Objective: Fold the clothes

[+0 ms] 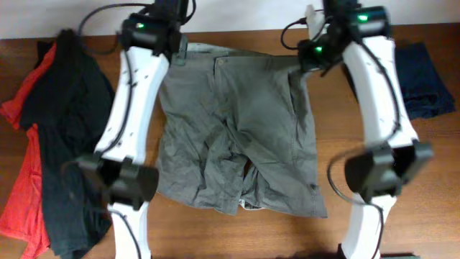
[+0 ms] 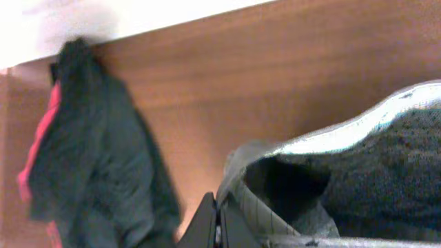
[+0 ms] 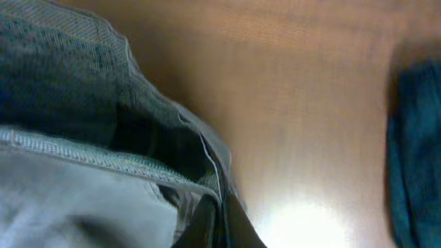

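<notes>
Nearest the robot, both arm bases stand at the near edge of the table (image 1: 438,216). The left arm (image 1: 133,108) and right arm (image 1: 377,93) each stretch out almost straight, from dark elbow joints low in the overhead view to wrists at the far side.

Between the arms, the taupe shorts (image 1: 237,129) are held up by the waistband over the middle of the table. The hems (image 1: 251,205) are toward the robot and the waistband (image 1: 237,52) is at the far side. The cloth is creased around the crotch, and the left arm overlaps the shorts' left side.

At the far end, the left gripper (image 2: 215,224) is closed, with the lifted waistband corner pinched between its fingers; the pale inner lining shows above an open fold. The right gripper (image 3: 215,220) is likewise closed, and the stitched waistband edge runs into its fingertips at the opposite corner.

Left of the left arm, a black garment (image 1: 68,129) lies over a red garment (image 1: 21,180), clear of the shorts. A navy garment (image 1: 428,86) lies at the far right, beyond the right arm.
</notes>
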